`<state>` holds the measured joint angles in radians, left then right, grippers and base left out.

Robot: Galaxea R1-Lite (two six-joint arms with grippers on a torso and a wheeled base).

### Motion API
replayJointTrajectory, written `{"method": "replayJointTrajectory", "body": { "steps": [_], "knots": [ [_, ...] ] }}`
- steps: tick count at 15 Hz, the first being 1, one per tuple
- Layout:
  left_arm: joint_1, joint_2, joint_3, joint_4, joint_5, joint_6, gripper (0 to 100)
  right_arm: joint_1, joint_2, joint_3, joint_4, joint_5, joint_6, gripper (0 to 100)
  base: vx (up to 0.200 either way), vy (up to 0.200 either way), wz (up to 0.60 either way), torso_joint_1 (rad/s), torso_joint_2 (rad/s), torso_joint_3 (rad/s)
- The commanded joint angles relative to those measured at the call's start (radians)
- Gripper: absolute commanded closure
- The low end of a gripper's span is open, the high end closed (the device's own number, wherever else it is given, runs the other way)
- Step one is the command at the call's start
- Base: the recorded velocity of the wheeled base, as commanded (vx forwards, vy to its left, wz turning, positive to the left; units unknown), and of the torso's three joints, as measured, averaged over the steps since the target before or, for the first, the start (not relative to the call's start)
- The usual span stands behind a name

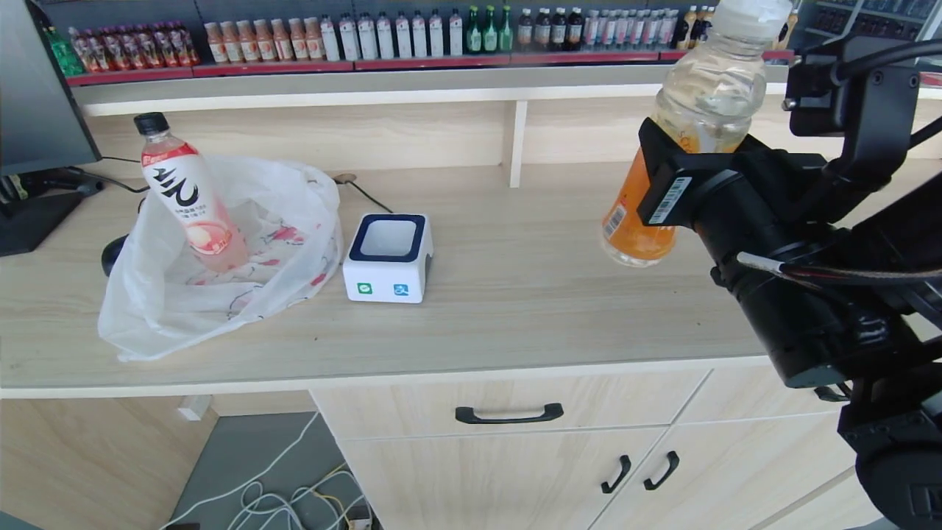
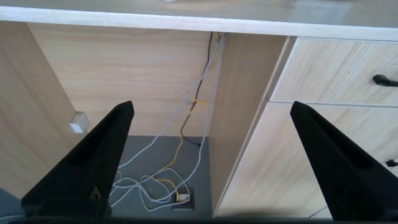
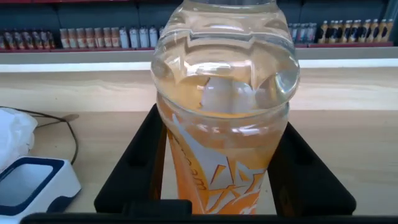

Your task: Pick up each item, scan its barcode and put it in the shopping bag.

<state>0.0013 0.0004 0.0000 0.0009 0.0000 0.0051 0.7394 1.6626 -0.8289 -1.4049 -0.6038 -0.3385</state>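
My right gripper is shut on an orange-label drink bottle, held tilted above the right part of the counter; in the right wrist view the bottle sits between the black fingers. The white barcode scanner with a dark blue rim stands mid-counter, well left of the held bottle, and appears as the scanner in the right wrist view. A white plastic shopping bag lies at the left with a pink drink bottle standing in it. My left gripper is open below counter height, facing the cabinet.
A monitor base and cables sit at the counter's far left. Shelves of bottles line the back wall. Drawers with black handles are under the counter; loose cables lie on the floor.
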Motion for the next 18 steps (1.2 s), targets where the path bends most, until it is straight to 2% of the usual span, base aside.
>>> {"method": "replayJointTrajectory", "body": {
  "steps": [1, 6, 11, 13, 17, 18],
  "knots": [
    [0.000, 0.000, 0.000, 0.001, 0.000, -0.001, 0, 0.000, -0.004, -0.012, 0.003, -0.004, -0.004, 100, 0.000, 0.200, 0.00, -0.002, 0.01, 0.002],
    [0.000, 0.000, 0.000, 0.001, 0.002, -0.002, 0, 0.002, -0.006, -0.021, 0.004, -0.050, -0.017, 100, 0.000, 0.200, 0.00, 0.002, 0.01, 0.003],
    [0.000, 0.000, 0.000, 0.001, 0.002, -0.004, 0, 0.011, -0.006, -0.036, 0.003, -0.042, -0.016, 100, 0.000, 0.200, 0.00, 0.001, 0.00, 0.000],
    [0.000, 0.000, 0.000, 0.001, 0.002, -0.004, 0, 0.011, -0.004, -0.039, 0.003, 0.009, -0.024, 100, 0.000, 0.200, 0.00, 0.002, 0.01, 0.007],
    [0.000, 0.000, 0.000, 0.001, 0.000, -0.002, 0, 0.012, -0.001, -0.033, -0.014, 0.072, -0.123, 100, 0.000, 0.200, 0.00, 0.002, 0.00, 0.002],
    [0.000, 0.000, 0.000, -0.001, 0.000, -0.002, 0, 0.012, 0.002, -0.036, -0.014, 0.087, -0.148, 100, 0.000, 0.000, 0.00, 0.000, 0.00, 0.000]
  ]
}}
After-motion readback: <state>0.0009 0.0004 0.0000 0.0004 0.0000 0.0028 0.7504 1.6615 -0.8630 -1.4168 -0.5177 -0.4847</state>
